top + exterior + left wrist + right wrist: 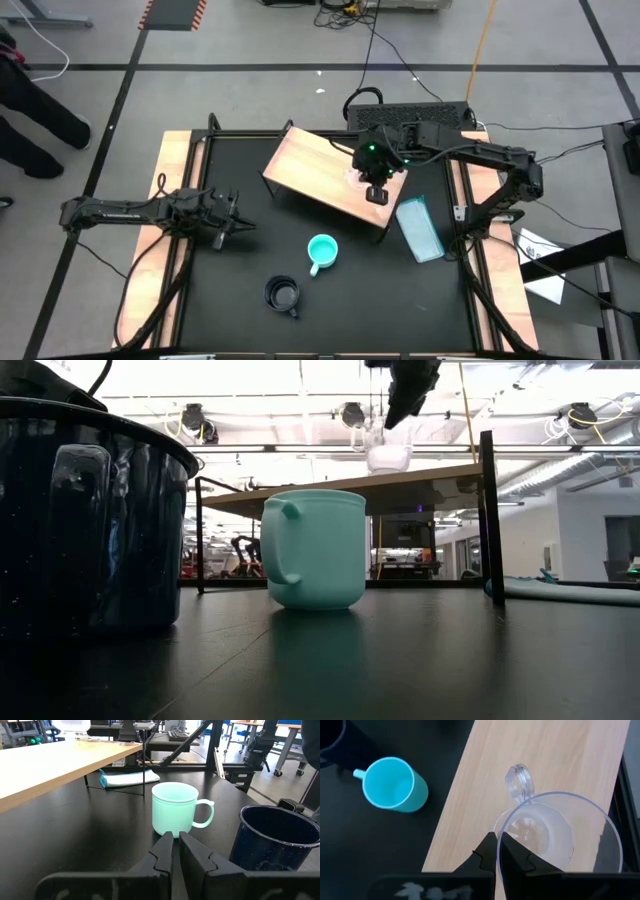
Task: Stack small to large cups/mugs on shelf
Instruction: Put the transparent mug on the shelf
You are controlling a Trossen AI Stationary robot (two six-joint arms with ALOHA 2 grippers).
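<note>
**Clear cup held over the shelf, two mugs waiting on the table**

The right gripper (376, 190) pinches the rim of the clear cup (545, 832) above the wooden shelf (310, 165). The left gripper (236, 222) rests low at the table's left side, fingers nearly together, holding nothing. Before it stand the turquoise mug (321, 251) and the black mug (283, 294), upright and apart. A flat light-blue item (420, 228) lies beside the shelf. The tabletop (230, 300) is black; an open workshop shows behind.
</note>
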